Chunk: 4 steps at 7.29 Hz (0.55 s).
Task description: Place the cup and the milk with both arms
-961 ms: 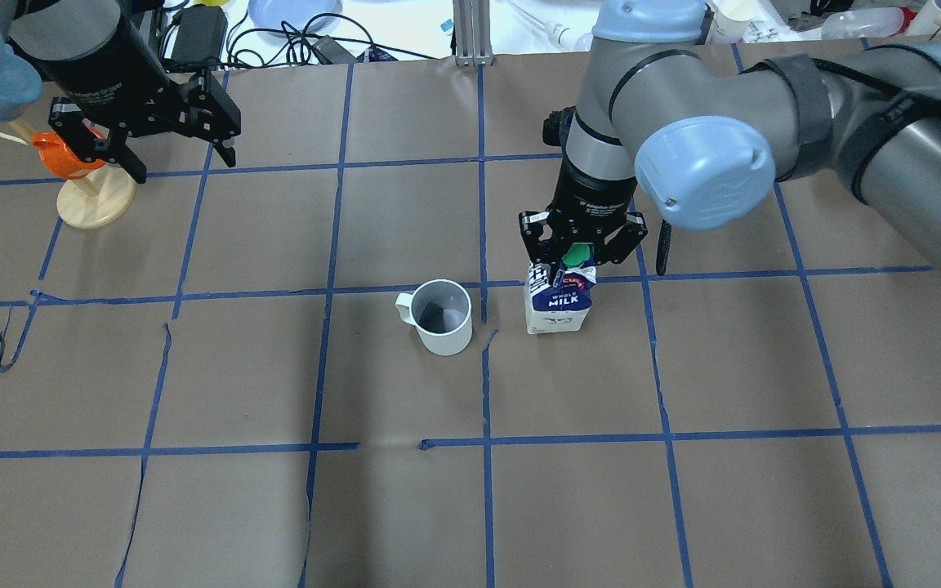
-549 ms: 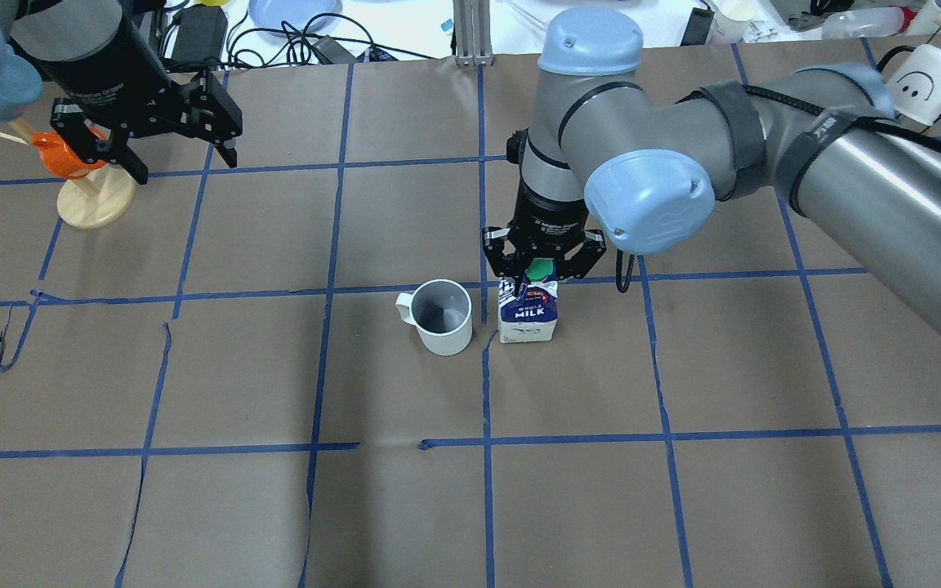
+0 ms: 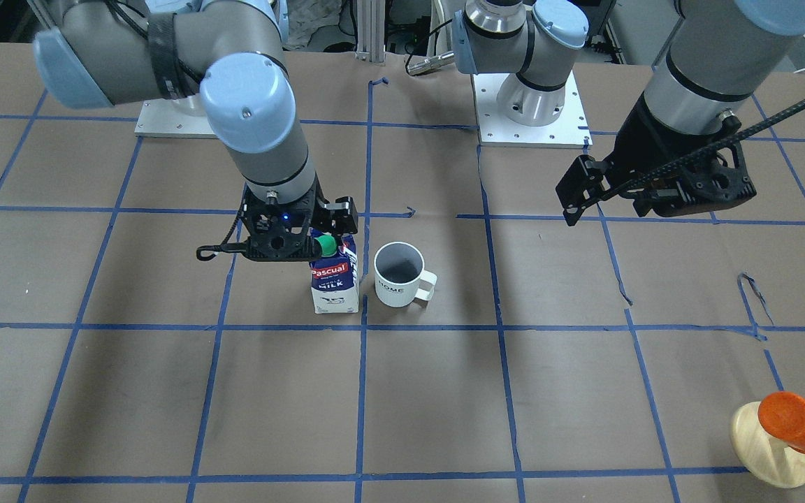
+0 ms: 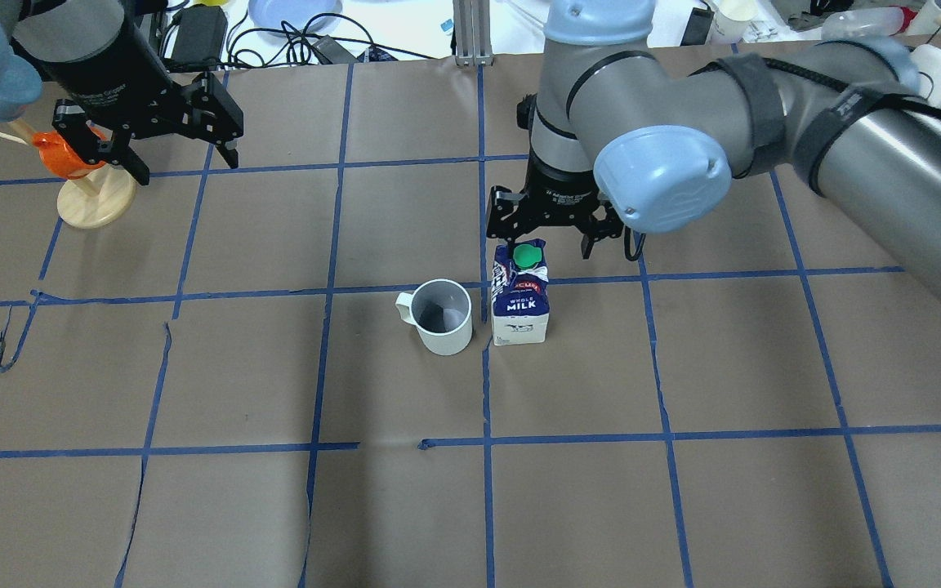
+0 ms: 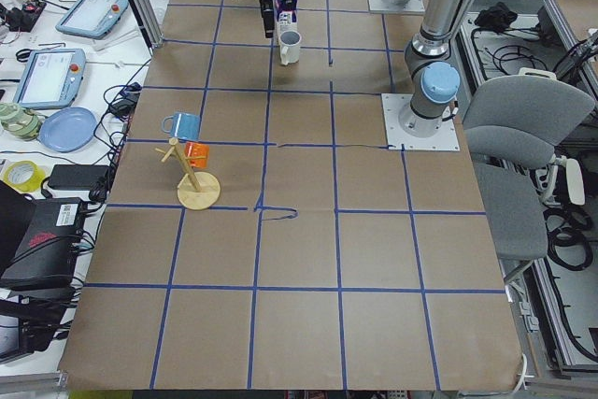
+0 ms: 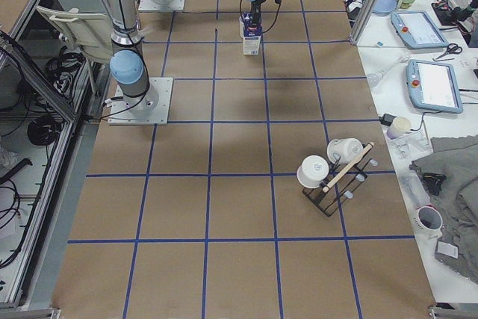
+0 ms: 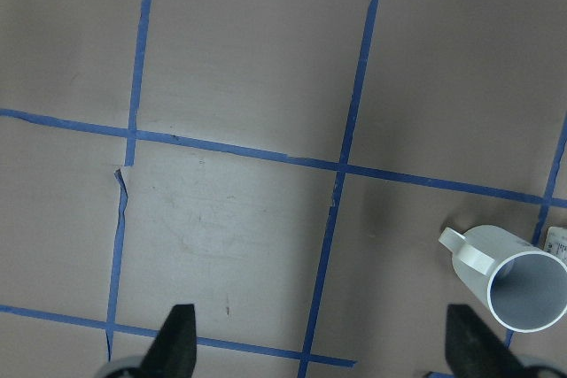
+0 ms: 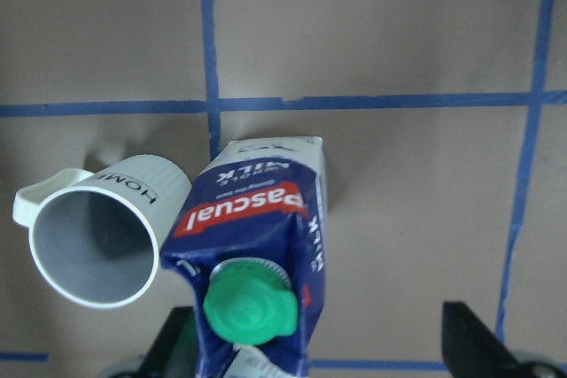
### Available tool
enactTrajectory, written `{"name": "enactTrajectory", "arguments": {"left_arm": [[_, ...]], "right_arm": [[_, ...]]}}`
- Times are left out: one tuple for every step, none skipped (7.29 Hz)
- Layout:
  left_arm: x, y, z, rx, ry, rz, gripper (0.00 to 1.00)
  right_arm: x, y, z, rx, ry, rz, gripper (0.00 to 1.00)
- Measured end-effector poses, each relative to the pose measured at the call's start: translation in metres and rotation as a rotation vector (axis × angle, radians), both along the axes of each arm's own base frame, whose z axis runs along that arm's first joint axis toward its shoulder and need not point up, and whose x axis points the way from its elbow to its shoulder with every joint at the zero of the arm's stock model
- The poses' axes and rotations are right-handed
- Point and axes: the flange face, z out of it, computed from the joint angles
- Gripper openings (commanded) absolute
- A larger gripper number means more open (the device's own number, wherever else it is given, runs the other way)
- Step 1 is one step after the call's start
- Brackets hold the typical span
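The milk carton (image 4: 519, 304) stands upright near the table's middle, close beside the white mug (image 4: 442, 317), which is on its left in the overhead view. My right gripper (image 4: 541, 243) is open, just above and behind the carton's green cap (image 4: 528, 255). In the right wrist view the cap (image 8: 248, 307) sits between the spread fingers (image 8: 469, 343), with the mug (image 8: 97, 241) alongside. My left gripper (image 4: 185, 163) is open and empty, high at the far left. Its wrist view shows the mug (image 7: 518, 289) at the lower right.
An orange cup (image 4: 66, 155) hangs on a wooden stand (image 4: 95, 204) on the left, toward the far edge. A rack with white mugs (image 6: 332, 166) stands at the table's right end. Cables and a blue plate (image 4: 287, 12) lie beyond the far edge.
My right gripper carried the milk carton left to beside the mug, then opened and drew up and back off it. The carton now stands free. The left arm has not moved.
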Motion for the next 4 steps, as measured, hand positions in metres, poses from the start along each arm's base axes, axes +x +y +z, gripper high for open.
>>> {"name": "enactTrajectory", "arguments": {"left_arm": [[0.0,0.0,0.0,-0.001,0.0,0.0,1.0],[0.0,0.0,0.0,-0.001,0.0,0.0,1.0],[-0.001,0.0,-0.001,0.002,0.001,-0.001,1.0],[-0.001,0.001,-0.003,0.005,0.002,-0.002,1.0]], "right_arm": [[-0.025,-0.002,0.039,-0.038,0.026,-0.03,1.0],[-0.057,-0.002,0.077,-0.073,0.053,-0.049,1.0],[-0.097,0.0,0.108,-0.101,0.079,-0.044,1.0],[-0.132,0.009,0.129,-0.103,0.094,-0.045,1.0]]}}
